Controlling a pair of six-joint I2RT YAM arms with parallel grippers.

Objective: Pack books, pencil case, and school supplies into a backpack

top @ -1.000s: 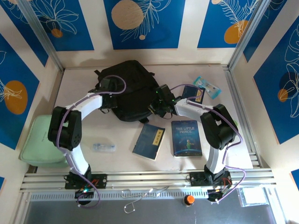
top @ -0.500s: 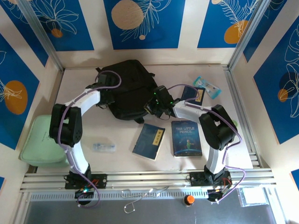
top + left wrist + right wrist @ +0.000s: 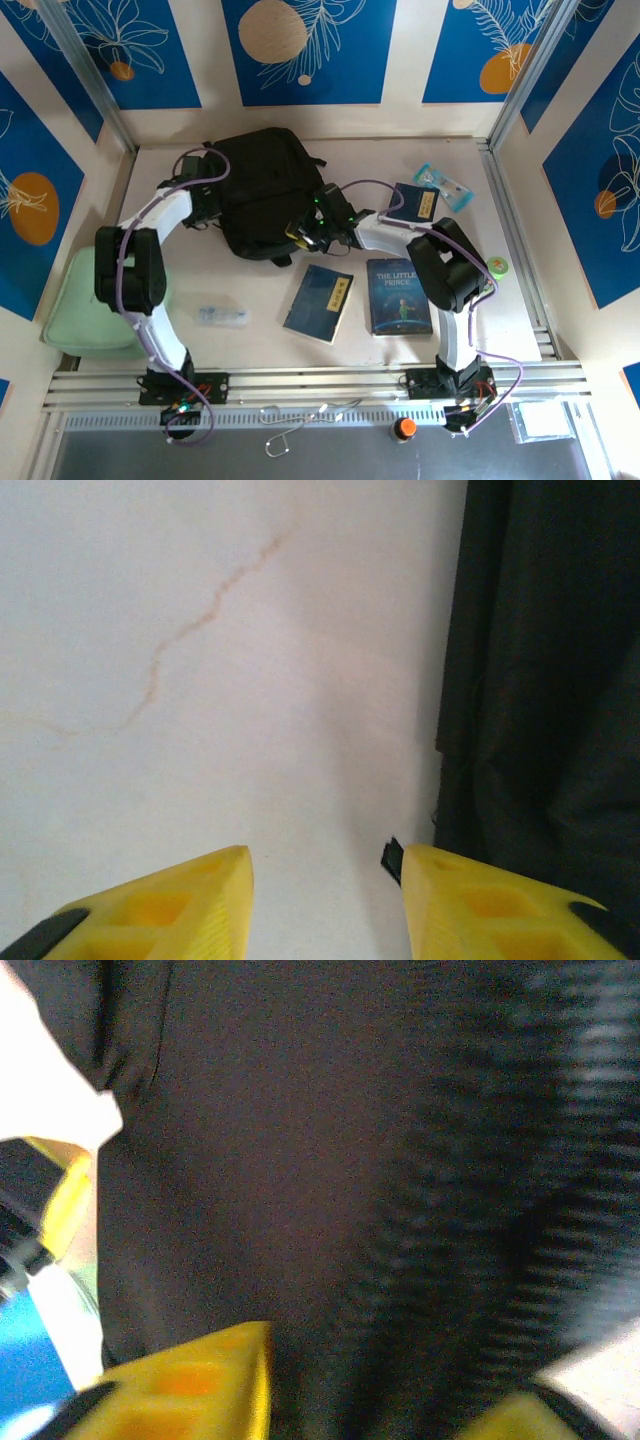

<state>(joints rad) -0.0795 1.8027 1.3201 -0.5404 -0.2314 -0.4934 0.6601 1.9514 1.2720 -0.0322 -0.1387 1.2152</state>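
Observation:
The black backpack (image 3: 265,185) lies at the back middle of the table. My left gripper (image 3: 207,210) is at its left edge; in the left wrist view it (image 3: 325,880) stands open over bare tabletop, with backpack fabric (image 3: 540,680) just to the right. My right gripper (image 3: 298,232) is at the backpack's near right edge; its yellow fingers (image 3: 200,1380) stand apart in front of black fabric (image 3: 330,1160). One navy book (image 3: 318,302) and "The Little Prince" (image 3: 399,295) lie in front. A third book (image 3: 415,203) lies to the right. A mint green zip case (image 3: 95,300) rests at the left edge.
A small clear item (image 3: 222,316) lies near the front left. A teal and clear packet (image 3: 440,185) sits at the back right, and a green roll (image 3: 497,266) by the right rail. Metal rails border the table on both sides and along the front.
Both arms have swung to the left, and the backpack has shifted left with them. The books have stayed put.

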